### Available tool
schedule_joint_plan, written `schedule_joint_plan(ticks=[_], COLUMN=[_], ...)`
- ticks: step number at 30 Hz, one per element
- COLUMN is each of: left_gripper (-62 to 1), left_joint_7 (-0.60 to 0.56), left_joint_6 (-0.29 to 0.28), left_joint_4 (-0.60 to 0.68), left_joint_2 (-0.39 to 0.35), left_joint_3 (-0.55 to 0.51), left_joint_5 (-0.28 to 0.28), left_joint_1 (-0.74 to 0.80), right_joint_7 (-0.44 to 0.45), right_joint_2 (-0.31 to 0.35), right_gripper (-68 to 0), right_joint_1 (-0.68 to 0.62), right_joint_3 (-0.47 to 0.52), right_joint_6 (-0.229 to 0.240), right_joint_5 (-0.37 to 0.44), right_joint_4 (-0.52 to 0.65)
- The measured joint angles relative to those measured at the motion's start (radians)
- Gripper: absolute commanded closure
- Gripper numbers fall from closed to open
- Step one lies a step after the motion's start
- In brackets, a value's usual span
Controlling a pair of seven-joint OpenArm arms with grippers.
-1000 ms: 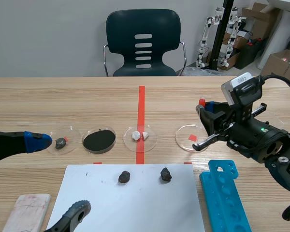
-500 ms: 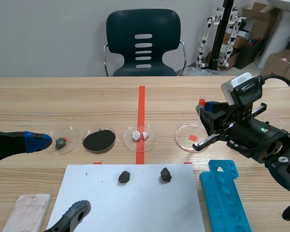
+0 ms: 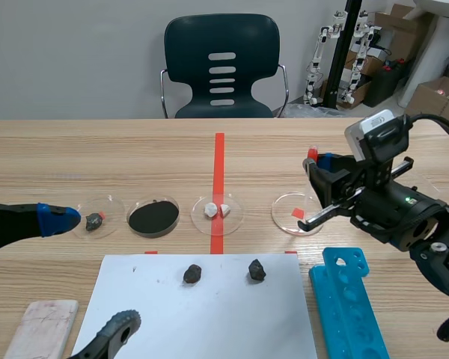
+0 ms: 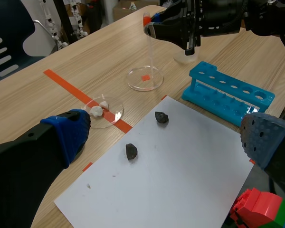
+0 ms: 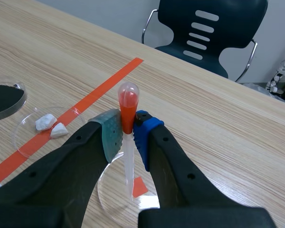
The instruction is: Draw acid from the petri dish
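Wooden counter (image 3: 97, 157) with a dark chair (image 3: 221, 67) behind it. Right jaws are clamped on the red bulb of a dropper (image 5: 128, 161), which stands upright with its tip down over the petri dish (image 3: 288, 203), just beside the red square mark seen through the dish. Whether the tip touches the dish cannot be told. Left jaws are spread wide with nothing between them, above the white sheet (image 3: 209, 314) that carries two dark stones (image 3: 192, 274). Beyond the sheet lie three more dishes, holding white lumps (image 3: 217, 211), black powder (image 3: 153, 217) and a grey pebble (image 3: 94, 221). A blue tube rack (image 3: 352, 307) lies just beside the sheet.
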Motion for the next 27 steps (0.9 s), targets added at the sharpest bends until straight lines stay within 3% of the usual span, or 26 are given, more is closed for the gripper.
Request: schedule_joint_plan(ticks=[27], left_gripper=[-62.3], left_joint_7=[0.0], left_joint_6=[0.0], left_joint_4=[0.0], left_joint_2=[0.0], left_joint_3=[0.0], left_joint_5=[0.0], left_joint_1=[0.0], right_joint_7=[0.027], right_joint_2=[0.003], right_gripper=[-7.9], right_joint_1=[0.0], right_joint_3=[0.0], right_joint_6=[0.001], right_joint_5=[0.0], right_joint_4=[0.0])
